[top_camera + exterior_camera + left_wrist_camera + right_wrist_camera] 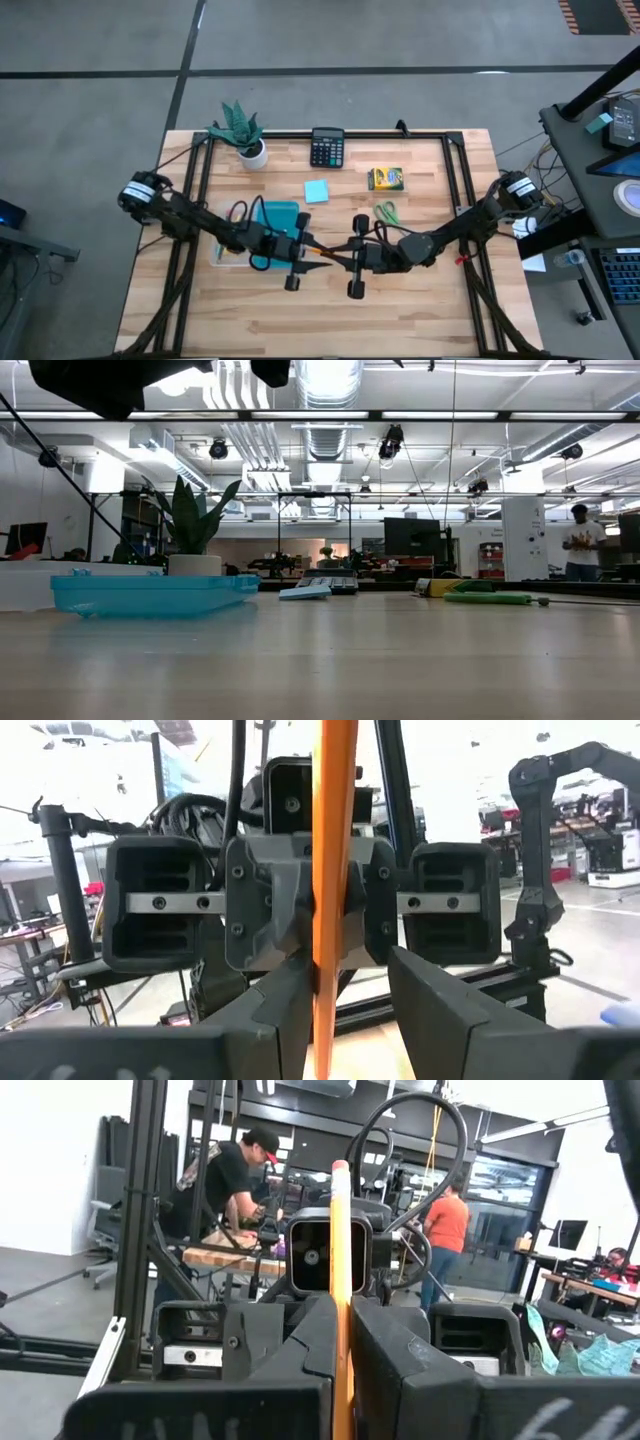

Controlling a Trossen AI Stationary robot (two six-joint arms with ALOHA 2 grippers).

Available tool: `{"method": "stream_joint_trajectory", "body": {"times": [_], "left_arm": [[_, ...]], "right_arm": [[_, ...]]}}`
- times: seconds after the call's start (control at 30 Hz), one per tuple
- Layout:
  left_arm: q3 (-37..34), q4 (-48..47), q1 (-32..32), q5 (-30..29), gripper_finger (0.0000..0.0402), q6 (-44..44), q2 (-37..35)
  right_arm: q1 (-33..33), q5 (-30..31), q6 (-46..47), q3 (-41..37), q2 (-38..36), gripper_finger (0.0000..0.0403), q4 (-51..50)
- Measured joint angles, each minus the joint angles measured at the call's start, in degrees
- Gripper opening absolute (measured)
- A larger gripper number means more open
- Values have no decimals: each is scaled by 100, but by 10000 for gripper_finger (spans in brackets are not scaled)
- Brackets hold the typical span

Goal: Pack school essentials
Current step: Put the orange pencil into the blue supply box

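Note:
An orange pencil (318,250) hangs above the middle of the table, between my two grippers, which face each other. My right gripper (342,1342) is shut on it. My left gripper (350,1010) is open, with the pencil (332,870) pointing in lengthwise between its fingers, close to one of them. On the tabletop behind lie a light-blue sticky-note pad (316,190), a yellow crayon box (385,178) and green-handled scissors (386,211). My right gripper pinches the pencil's shaft (342,1305) between its two fingers, which lie roughly along it, coming about level from the table's right. The pencil is clear of the table, its eraser end (340,1170) beyond the fingers. Whether my left gripper touches the pencil, I cannot tell.
A clear box with a teal lid (272,222) lies under my left arm. A potted plant (243,132) and a calculator (327,147) stand at the far edge. A black frame rail (460,180) runs along the table's sides. People work in the room beyond.

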Motion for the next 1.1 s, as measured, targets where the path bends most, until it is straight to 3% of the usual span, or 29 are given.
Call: {"method": "stream_joint_trajectory", "body": {"times": [0.17, 0.4, 0.7, 1.1], "left_arm": [[0, 98, 0, -12, 103, 10, 0], [-24, 109, 2, -136, 13, 7, 0], [-26, 28, -9, -277, 5, 9, -2], [-35, -305, -7, -328, 2, -303, -2]], "right_arm": [[0, -1, -71, 0, 0, 13, 16], [3, -16, -86, 0, 0, 12, -16], [11, -186, -3, -7, -2, 16, -34], [80, -296, 182, -7, -44, 146, -209]]}}
